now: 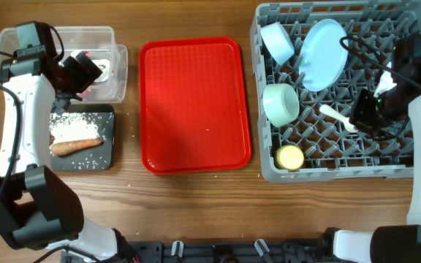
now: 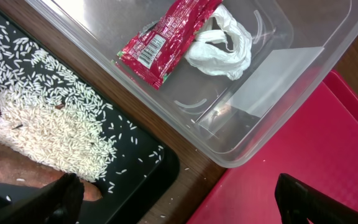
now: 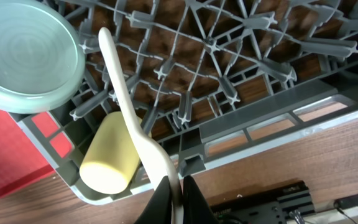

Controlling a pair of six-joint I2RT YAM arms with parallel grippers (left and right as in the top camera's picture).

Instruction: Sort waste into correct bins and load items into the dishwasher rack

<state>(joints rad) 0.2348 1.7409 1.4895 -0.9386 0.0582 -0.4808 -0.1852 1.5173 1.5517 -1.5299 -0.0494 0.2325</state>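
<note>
A barcode is seen on the red wrapper [image 2: 166, 40], its lettering unreadable; it lies against the crumpled white paper [image 2: 222, 46] in the clear tub [image 2: 278, 124]. The left jaws are spread wide, empty. The white plastic spoon [image 3: 129, 118] is clenched by the right jaws over the dishwasher rack [image 3: 260, 118].

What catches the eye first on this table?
The bright red tray fills the middle of the scene. To its right, a big grey rack holds a pale plate and a yellow cup, while the right gripper pinches a white spoon over its pegs.
</note>
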